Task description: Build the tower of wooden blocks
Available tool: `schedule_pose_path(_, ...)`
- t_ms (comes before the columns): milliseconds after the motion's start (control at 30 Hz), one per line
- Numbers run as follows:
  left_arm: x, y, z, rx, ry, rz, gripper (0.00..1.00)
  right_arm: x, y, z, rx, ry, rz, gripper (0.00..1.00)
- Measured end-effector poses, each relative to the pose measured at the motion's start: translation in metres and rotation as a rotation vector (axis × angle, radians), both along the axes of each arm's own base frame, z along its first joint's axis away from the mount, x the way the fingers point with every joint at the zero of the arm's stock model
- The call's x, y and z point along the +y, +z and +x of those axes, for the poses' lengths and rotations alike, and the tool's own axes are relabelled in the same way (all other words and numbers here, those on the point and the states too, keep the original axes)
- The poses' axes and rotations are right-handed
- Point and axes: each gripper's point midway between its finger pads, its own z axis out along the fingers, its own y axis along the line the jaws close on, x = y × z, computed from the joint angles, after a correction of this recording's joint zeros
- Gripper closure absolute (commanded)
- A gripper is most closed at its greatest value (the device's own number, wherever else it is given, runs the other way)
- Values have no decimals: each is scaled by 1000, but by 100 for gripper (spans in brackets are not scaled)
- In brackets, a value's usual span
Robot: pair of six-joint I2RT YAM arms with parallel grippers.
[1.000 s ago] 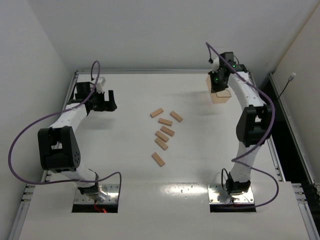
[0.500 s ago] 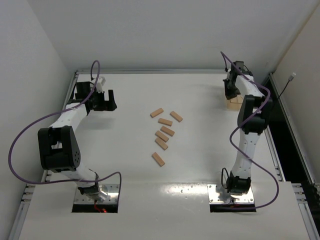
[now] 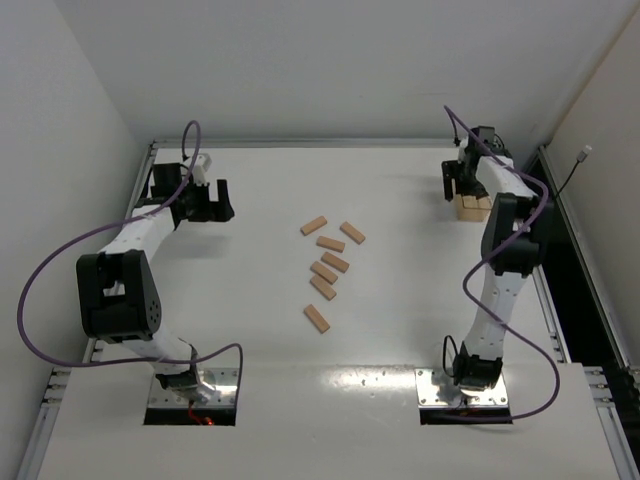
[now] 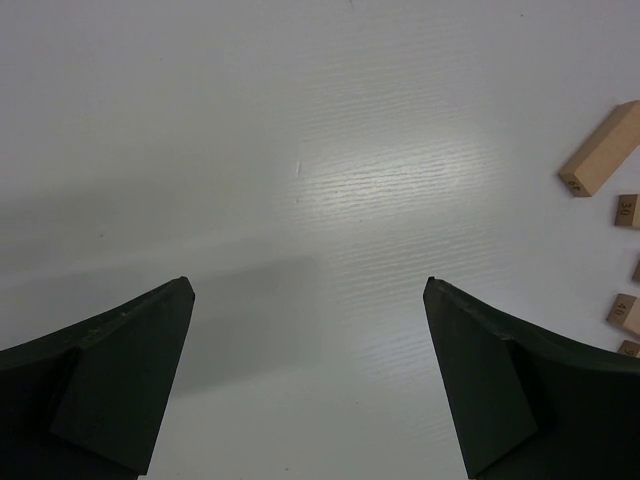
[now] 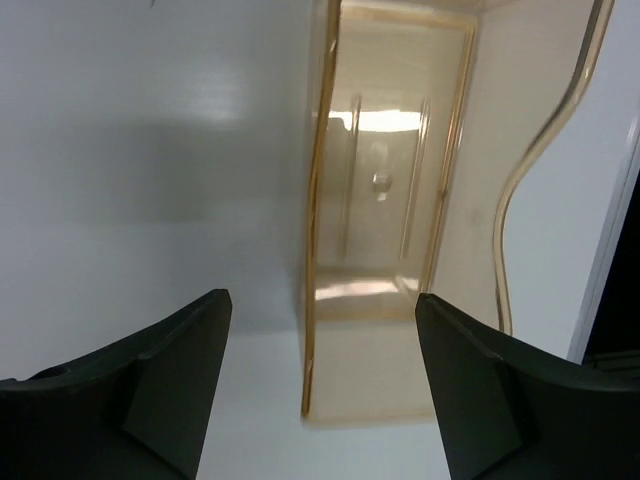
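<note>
Several tan wood blocks lie scattered flat in the middle of the table. Five of them show at the right edge of the left wrist view. No tower shows in any view. My left gripper hovers open over bare table at the far left, well clear of the blocks. My right gripper is at the far right corner, open. The translucent orange tray lies under and beyond its spread fingers, which do not touch it.
The orange tray sits close to the table's right rail and back wall. Both arm bases are bolted at the near edge. The right arm stands tall between its base and the tray.
The right arm carried the tray rightward toward the far right corner, then its jaws opened and let it go. Left arm and blocks have not moved.
</note>
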Motion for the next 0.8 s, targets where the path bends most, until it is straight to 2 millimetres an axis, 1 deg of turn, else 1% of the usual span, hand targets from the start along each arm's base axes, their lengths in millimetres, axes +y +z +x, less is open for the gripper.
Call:
schedule_pose_path(67,-1,1,0,-2,-3,-2,0,12,12,-17,-1,29,20,27)
schedule_pose_path(133,-5,3,-1,-9,-16,0,0,26,42,-25,-63,70,24,26)
schedule_pose_path(167,-8,5,-1,-16,-26,5,0,37,62,-29,-111,100,26,26)
schedule_pose_path(233,-19,10,-2,-30,-63,16,0,62,111,-34,-228,176,25,26)
schedule_pose_path(300,-48,15,-7,-41,-147,34,0,92,162,-39,-364,267,35,26)
schedule_pose_path(333,-64,16,-10,-40,-193,42,0,104,179,-43,-409,307,41,26)
schedule_pose_path(367,-80,17,-13,-40,-239,50,4,119,196,-47,-452,353,52,26)
schedule_pose_path(400,-102,18,-18,-41,-299,67,7,134,209,-53,-484,397,67,26)
schedule_pose_path(433,-122,19,-23,-45,-357,78,15,144,214,-57,-497,429,82,26)
schedule_pose_path(467,-141,20,-27,-48,-407,87,17,150,214,-61,-497,449,94,26)
schedule_pose_path(500,-160,20,-30,-53,-455,97,18,156,209,-64,-490,463,105,26)
schedule_pose_path(533,-175,19,-32,-54,-497,104,29,159,199,-69,-467,472,115,26)
schedule_pose_path(567,-190,16,-34,-49,-534,115,33,161,184,-75,-429,475,124,26)
schedule_pose_path(600,-199,11,-35,-37,-557,125,35,162,170,-81,-392,476,133,26)
schedule_pose_path(667,-209,2,-27,-15,-571,144,35,163,145,-95,-317,471,152,26)
schedule_pose_path(700,-210,-4,-20,-1,-568,151,35,162,137,-100,-292,467,158,26)
schedule_pose_path(733,-212,-9,-12,8,-562,160,35,162,131,-104,-274,463,163,26)
schedule_pose_path(800,-214,-19,4,23,-547,176,35,162,126,-108,-256,457,171,26)
